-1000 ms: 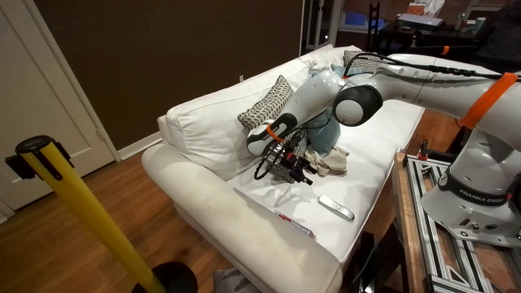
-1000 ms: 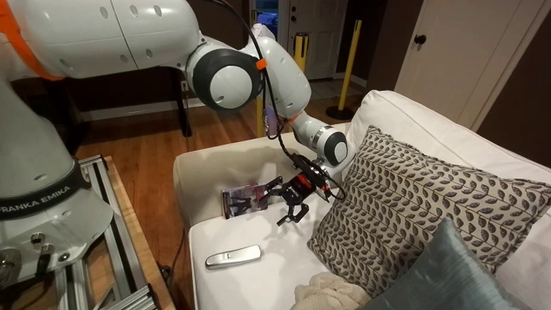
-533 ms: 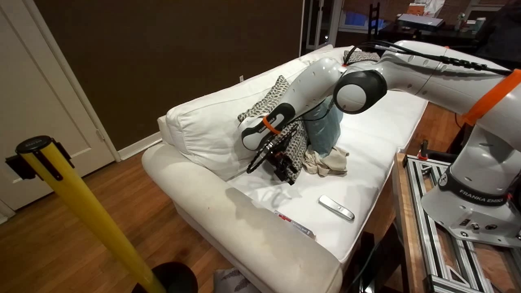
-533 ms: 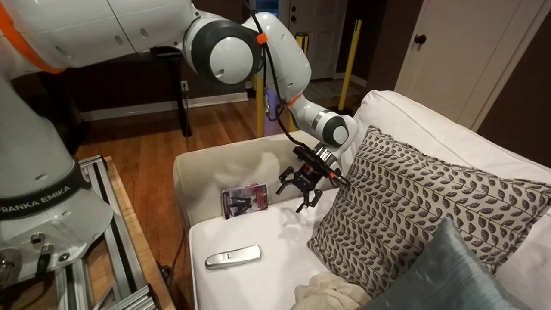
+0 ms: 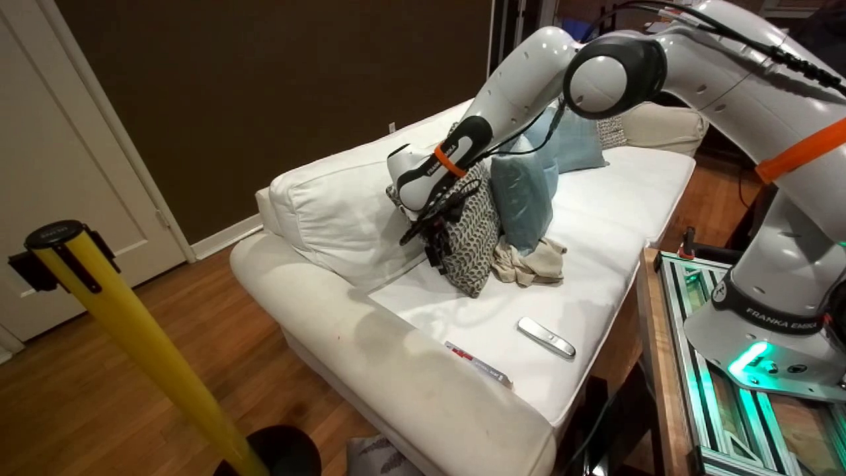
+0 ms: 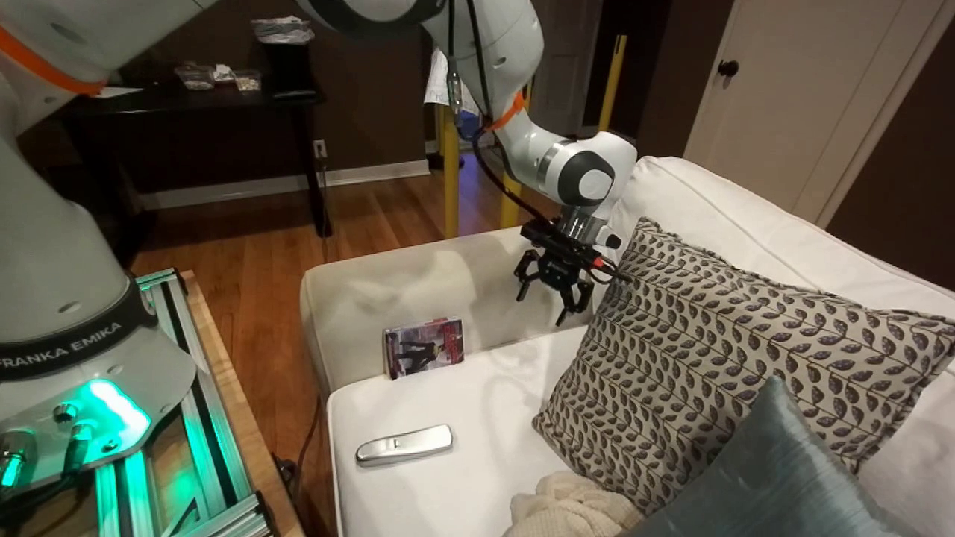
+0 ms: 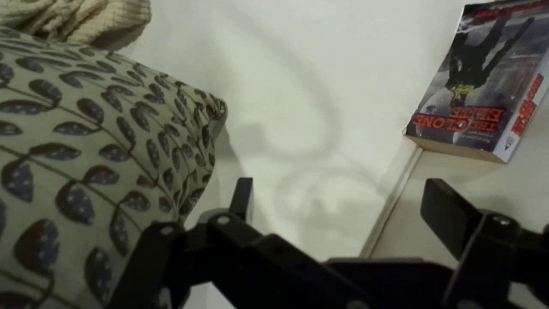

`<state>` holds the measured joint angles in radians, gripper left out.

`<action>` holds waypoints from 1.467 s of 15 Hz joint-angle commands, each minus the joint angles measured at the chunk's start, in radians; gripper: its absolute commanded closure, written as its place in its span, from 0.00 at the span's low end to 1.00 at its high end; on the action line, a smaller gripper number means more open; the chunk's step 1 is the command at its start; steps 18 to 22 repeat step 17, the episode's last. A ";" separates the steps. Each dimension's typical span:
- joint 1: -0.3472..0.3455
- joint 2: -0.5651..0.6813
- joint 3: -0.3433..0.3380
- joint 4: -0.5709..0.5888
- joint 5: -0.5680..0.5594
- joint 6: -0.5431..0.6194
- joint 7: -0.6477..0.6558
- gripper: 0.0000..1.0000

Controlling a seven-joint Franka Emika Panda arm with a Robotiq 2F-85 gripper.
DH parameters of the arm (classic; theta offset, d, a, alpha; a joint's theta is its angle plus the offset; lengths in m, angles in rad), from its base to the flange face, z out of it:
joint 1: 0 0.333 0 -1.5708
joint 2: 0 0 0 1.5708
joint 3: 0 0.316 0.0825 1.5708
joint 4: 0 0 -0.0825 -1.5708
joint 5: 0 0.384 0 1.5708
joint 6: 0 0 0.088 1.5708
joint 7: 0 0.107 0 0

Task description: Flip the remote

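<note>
The remote lies flat on the white sofa seat near its front edge, pale silver face up, in both exterior views (image 5: 546, 337) (image 6: 405, 445). A thin dark edge shows along its lower side. It is out of view in the wrist view. My gripper (image 6: 540, 310) is open and empty, raised above the back of the seat between the sofa arm and the patterned cushion. It is well apart from the remote. In the wrist view the open jaws (image 7: 339, 193) have only seat and sofa arm between them.
A paperback book (image 6: 424, 347) leans on the sofa arm (image 6: 373, 283). The patterned cushion (image 6: 716, 350) is close beside my gripper. A blue cushion (image 6: 768, 462) and a cream blanket (image 6: 571, 507) lie farther along. A wooden table (image 5: 651, 317) bears my base.
My gripper has risen and moved back toward the sofa's backrest, away from the remote, and points more downward. Its jaws stay open. The remote has not moved. A green light now shows at the base.
</note>
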<state>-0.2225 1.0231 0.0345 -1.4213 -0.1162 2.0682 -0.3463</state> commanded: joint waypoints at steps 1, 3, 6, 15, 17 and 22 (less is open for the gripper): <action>-0.007 -0.164 0.011 -0.239 0.010 0.143 -0.070 0.00; -0.008 -0.230 0.018 -0.336 0.011 0.203 -0.099 0.00; -0.003 -0.332 0.019 -0.486 0.001 0.301 -0.122 0.00; 0.008 -0.314 0.006 -0.455 0.006 0.300 -0.128 0.00; 0.008 -0.313 0.006 -0.453 0.006 0.300 -0.128 0.00; 0.008 -0.313 0.006 -0.453 0.006 0.300 -0.128 0.00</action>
